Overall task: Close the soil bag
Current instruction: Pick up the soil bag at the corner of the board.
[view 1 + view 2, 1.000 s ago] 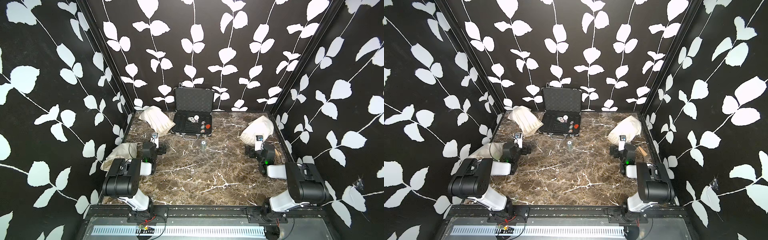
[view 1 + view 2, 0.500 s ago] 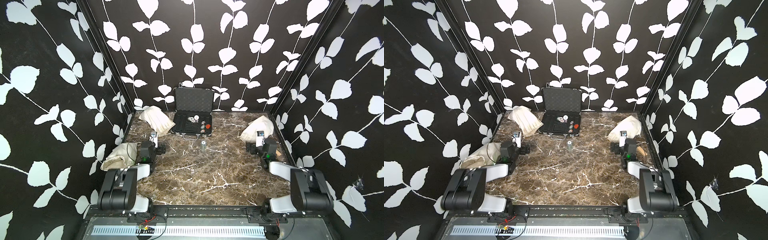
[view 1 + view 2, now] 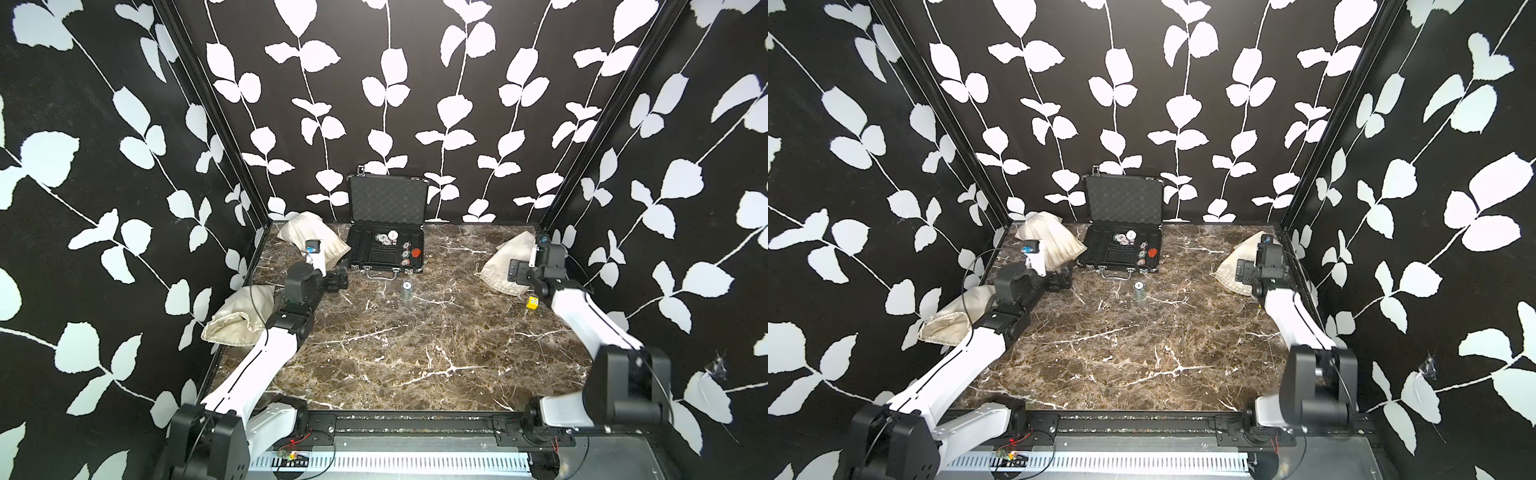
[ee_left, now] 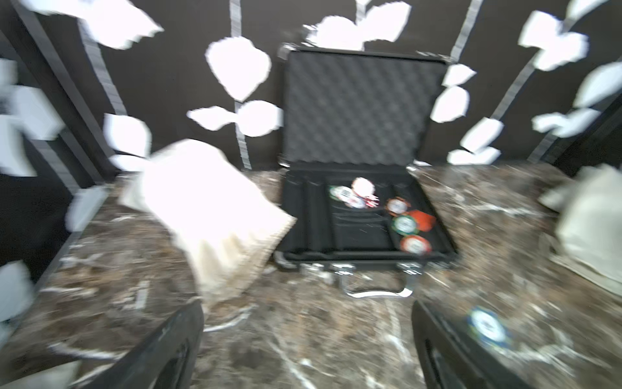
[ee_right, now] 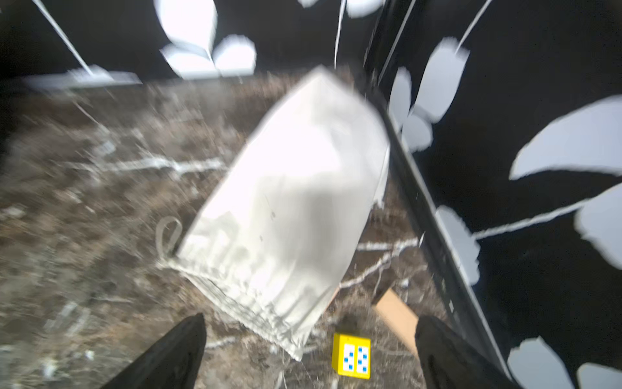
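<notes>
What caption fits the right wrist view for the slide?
Open right tool facing a cream drawstring bag beside a yellow cube on marble table.

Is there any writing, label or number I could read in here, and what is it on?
Nothing is legible.
Round poker chips in the open black foam-lined case: printed faces, too blurred.
Small yellow cube: blue squares on white, no letters.
Tiny white mark on the left arm's black joint: too small.

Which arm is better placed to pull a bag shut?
Probably the right: its open right gripper faces the cloth bag, gathered mouth and cord loop nearest. The left gripper points at the poker chip case.
</notes>
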Motion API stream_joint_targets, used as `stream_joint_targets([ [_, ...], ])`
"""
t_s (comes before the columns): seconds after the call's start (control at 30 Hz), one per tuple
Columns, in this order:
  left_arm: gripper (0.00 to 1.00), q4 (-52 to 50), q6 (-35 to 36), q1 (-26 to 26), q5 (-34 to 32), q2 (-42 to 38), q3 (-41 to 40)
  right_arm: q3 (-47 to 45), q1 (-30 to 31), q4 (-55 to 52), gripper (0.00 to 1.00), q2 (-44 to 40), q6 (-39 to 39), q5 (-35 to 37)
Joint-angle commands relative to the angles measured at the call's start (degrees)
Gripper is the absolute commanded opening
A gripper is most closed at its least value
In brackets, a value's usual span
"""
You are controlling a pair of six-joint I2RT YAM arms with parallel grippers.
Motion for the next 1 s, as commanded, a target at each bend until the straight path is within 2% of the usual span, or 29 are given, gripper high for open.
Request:
stream_joint_targets([
  [0.0,0.99,-3.9,-3.2,-2.5,2.0,2.9,2.2,5.8,-2.3,-6.7,1.00,8.4,3.1,0.2],
  [0.17,0.99,-2.7,-5.2,-4.0,4.5,7.1,3.1,16.7,-4.1,-10.7,0.98,22.5,3.2,-4.0],
  [0.27,0.99,-2.3,-5.9,-4.3,6.0,8.4,3.5,22.4,-4.5,-12.3,0.86,28.2,2.6,-7.7],
  [0.33,0.99,-1.9,-6.3,-4.6,6.1,9.1,3.4,27.6,-4.5,-16.6,0.67,31.5,1.0,-9.8],
  [0.4,0.99,-1.9,-6.4,-4.7,6.1,9.8,3.4,30.2,-3.9,-16.5,0.38,32.1,-0.7,-9.6],
  [0.47,0.99,-2.0,-6.2,-4.8,6.0,10.4,3.7,30.9,-3.5,-15.3,0.15,31.1,-2.1,-9.4],
  [0.5,0.99,-2.3,-6.1,-4.8,5.9,10.5,3.9,31.6,-3.2,-15.3,0.05,30.4,-2.9,-9.5],
  [0.53,0.99,-2.5,-6.1,-4.8,5.8,10.5,4.0,32.5,-2.8,-15.6,0.00,29.6,-3.7,-9.7],
  [0.8,0.99,-4.1,-5.7,-4.9,5.7,8.1,4.4,38.5,4.6,-19.3,0.00,21.8,-11.5,-12.5],
  [0.97,0.99,-6.6,-5.1,-7.0,6.0,6.1,5.3,34.8,11.3,-20.2,0.00,13.7,-13.9,-14.9],
])
